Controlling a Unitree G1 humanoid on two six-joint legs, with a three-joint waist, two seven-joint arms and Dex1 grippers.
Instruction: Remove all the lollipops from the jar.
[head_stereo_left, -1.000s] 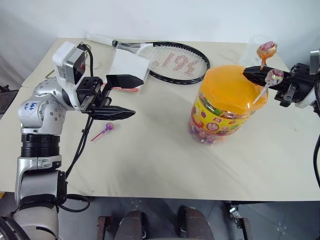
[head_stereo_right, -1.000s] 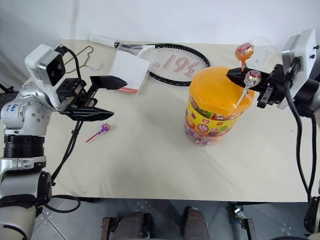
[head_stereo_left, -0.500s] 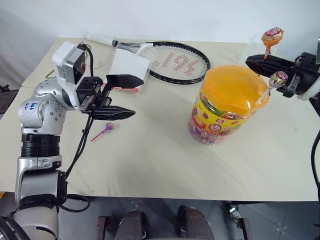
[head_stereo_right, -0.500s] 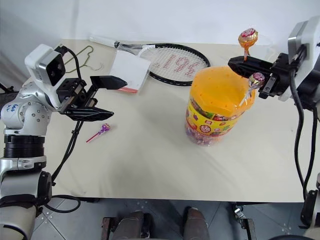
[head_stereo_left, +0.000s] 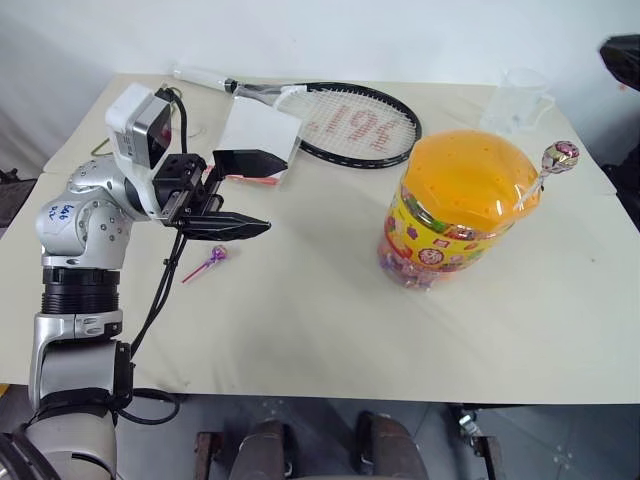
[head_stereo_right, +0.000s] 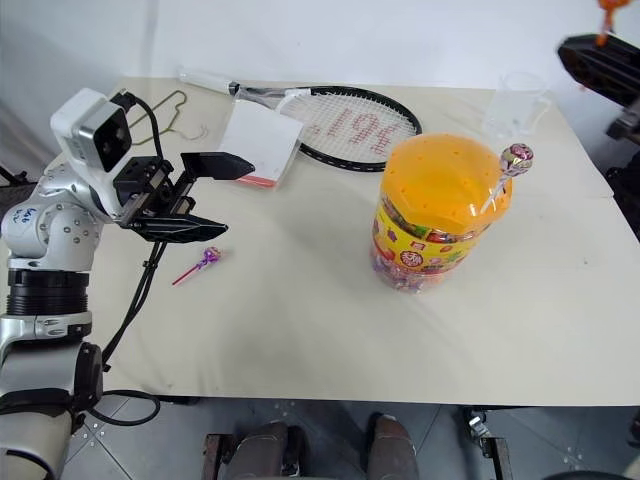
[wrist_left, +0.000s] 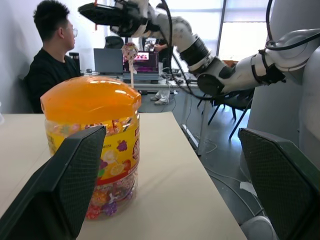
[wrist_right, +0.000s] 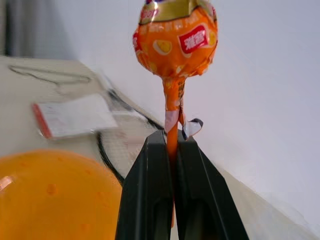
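The jar (head_stereo_left: 452, 215), a clear tub with an orange domed lid, stands right of the table's middle. A silvery-pink lollipop (head_stereo_left: 560, 154) sticks up at a slant from the lid's right edge on a white stick. Up at the far right, well clear of the jar, my right gripper (wrist_right: 171, 141) is shut on the stick of the orange lollipop (wrist_right: 176, 34), which stands upright above its fingers. A purple lollipop (head_stereo_left: 212, 256) lies on the table at the left. My left gripper (head_stereo_left: 262, 195) hovers open and empty high above the table, pointing toward the jar.
A tennis racket (head_stereo_left: 345, 122) lies across the back of the table, with a white booklet (head_stereo_left: 258, 140) beside it and a wire hanger (head_stereo_right: 175, 115) further left. A clear measuring cup (head_stereo_left: 520, 98) stands behind the jar. A person (wrist_left: 50, 55) sits beyond the table.
My right gripper has pulled the orange lollipop up out of the lid and carried it up and to the right. The silvery-pink lollipop stays in the lid. The left arm has not moved.
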